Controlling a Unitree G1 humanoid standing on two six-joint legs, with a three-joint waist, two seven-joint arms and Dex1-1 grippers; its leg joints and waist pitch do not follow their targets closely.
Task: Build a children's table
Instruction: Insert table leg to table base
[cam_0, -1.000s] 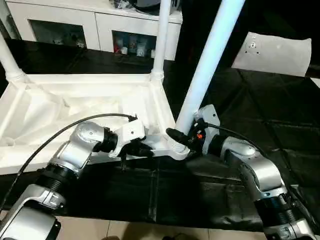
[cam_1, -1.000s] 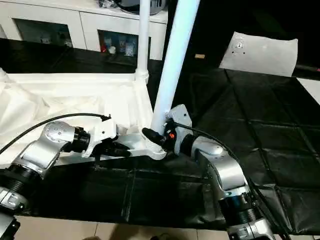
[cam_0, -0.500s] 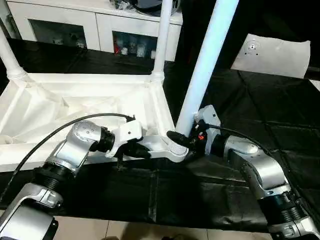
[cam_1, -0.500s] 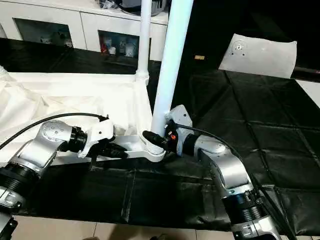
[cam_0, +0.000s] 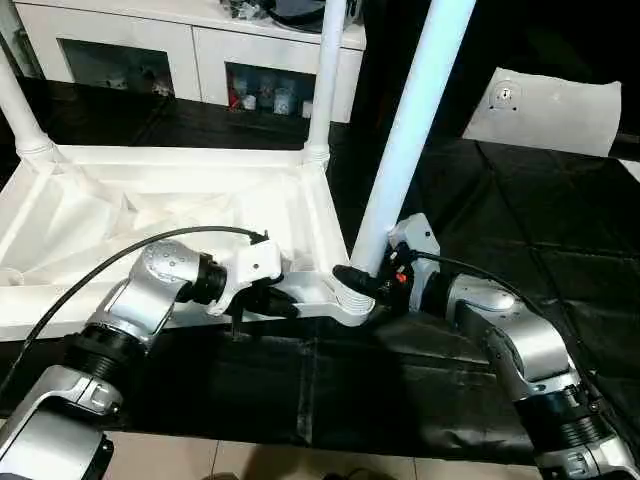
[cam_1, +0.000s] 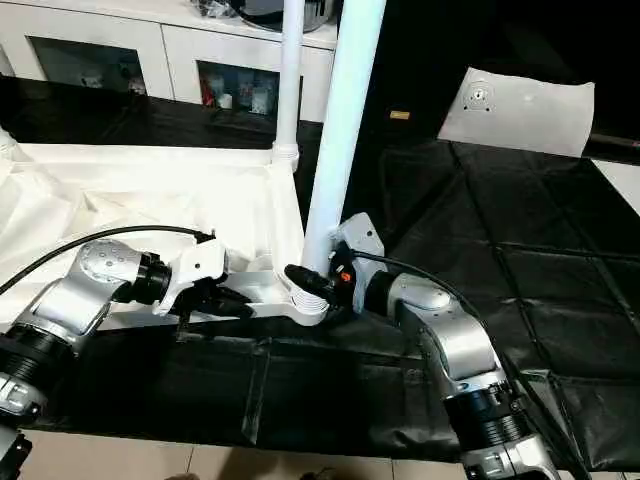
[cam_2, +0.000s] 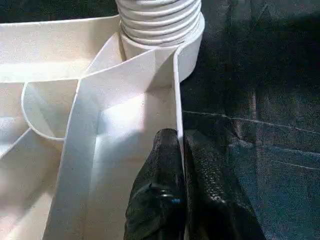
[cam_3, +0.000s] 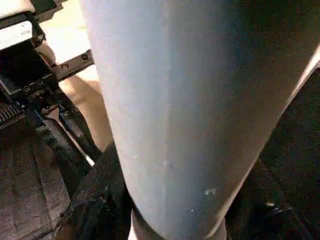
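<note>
**End effectors clamp the near wall and the corner leg**

The left end effector is closed on the thin near wall of the upturned children's table, one black finger on each side of the wall, just beside the near right corner socket. The right end effector has its fingers around the base of the leg held over that socket, gripping it; in the right wrist view the leg hides most of the fingers.

The table lies ribbed side up, spreading from 9 o'clock toward the centre of the head views. Its near leg rises toward 12 o'clock and is cut off by the frame edge, as is a second leg at the far right corner and a third at 10 o'clock.

Under it lies a black cloth. At 2 o'clock rests a flat white sheet with a small hole. At 12 o'clock stands a white cabinet; small items behind its glass are too small to make out.
</note>
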